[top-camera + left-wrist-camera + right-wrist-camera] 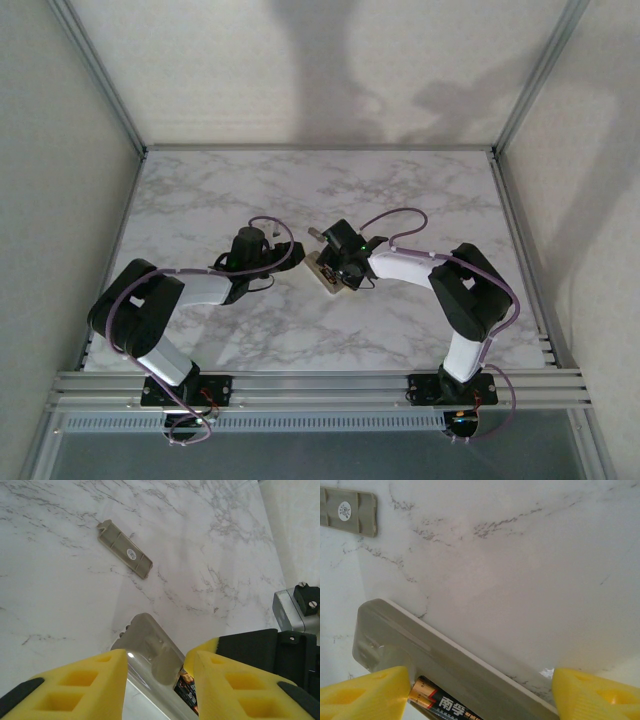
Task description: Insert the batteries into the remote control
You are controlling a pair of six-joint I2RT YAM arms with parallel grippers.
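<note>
Remote control [326, 273]: lies back-up near the middle of the marble table [200, 190], between the two arms, with its tan-grey inside exposed and the battery bay open.
Battery [442, 704]: a dark cell with gold bands and printed characters lying in the remote control's open bay, along its long edge. The left wrist view shows its label [187, 690] at the bottom. I cannot tell whether a second cell lies beside it.
Battery cover [125, 550]: off the remote control, lying flat on the marble well beyond its rounded end, inner face up with a round sticker. The right wrist view has it at the top left corner [347, 511].
Left gripper [159, 660]: its yellow foam pads sit on either side of the remote control's rounded end, part open above it and not touching it.
Right gripper [480, 677]: poised over the remote control's open bay with its jaws standing wide apart. One yellow fingertip [375, 690] is just beside the battery's banded end, and the other is off past the remote control's far edge.
</note>
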